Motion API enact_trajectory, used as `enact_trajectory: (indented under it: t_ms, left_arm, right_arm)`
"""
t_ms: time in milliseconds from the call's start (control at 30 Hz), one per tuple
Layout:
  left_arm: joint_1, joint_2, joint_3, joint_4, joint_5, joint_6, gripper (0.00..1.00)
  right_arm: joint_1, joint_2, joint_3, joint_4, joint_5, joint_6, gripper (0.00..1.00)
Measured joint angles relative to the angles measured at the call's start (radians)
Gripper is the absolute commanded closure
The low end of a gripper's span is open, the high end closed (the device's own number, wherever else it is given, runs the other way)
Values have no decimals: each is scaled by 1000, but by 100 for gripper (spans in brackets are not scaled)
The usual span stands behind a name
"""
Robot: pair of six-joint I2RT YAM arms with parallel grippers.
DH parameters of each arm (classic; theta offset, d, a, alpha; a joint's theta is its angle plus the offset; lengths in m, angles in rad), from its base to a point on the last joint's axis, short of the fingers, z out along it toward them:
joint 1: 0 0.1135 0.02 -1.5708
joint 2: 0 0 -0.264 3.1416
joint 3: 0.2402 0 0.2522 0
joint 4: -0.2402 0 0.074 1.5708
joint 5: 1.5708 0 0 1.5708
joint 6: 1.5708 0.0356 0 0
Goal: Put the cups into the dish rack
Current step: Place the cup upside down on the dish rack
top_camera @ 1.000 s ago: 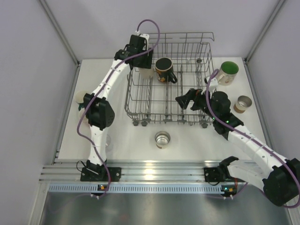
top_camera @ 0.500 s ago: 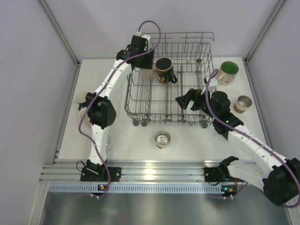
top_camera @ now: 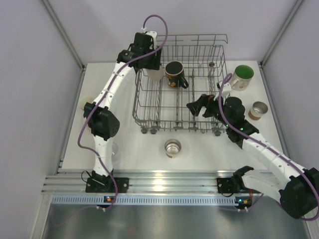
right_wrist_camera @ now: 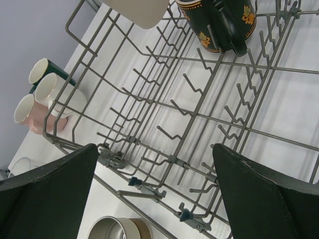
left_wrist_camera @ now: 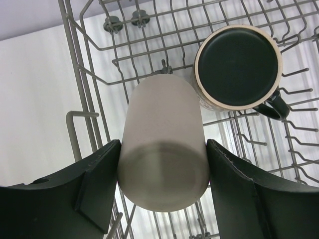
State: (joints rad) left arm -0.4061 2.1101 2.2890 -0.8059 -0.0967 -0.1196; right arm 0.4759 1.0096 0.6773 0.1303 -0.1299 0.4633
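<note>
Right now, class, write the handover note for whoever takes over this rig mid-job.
Left gripper: jaws shut on the cream cup, at the dish rack's far left corner.
Right gripper: open, empty, over the rack's near right side.
Done: black mug in the rack.
To do: steel cup in front of the rack, green-lined cup and brown-banded cup to its right, three cups to its left.

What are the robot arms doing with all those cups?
They are putting cups into the dish rack. The left gripper holds a cream cup just over the rack's far left corner, next to a black mug that sits in the rack. The right gripper is open and empty, hovering over the rack's near right side. More cups wait on the table, like the steel cup in front of the rack.
</note>
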Motion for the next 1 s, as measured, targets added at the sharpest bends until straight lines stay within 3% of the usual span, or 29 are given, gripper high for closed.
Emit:
enact_trajectory:
  t_ms: [900,1000]
  left_arm:
    - [0,93,66,-37,3,3,100]
    - [0,120,68,-33,3,3,93]
  right_arm:
    - [0,0,0,-1,0,0,1]
    - [0,0,0,-1,0,0,1]
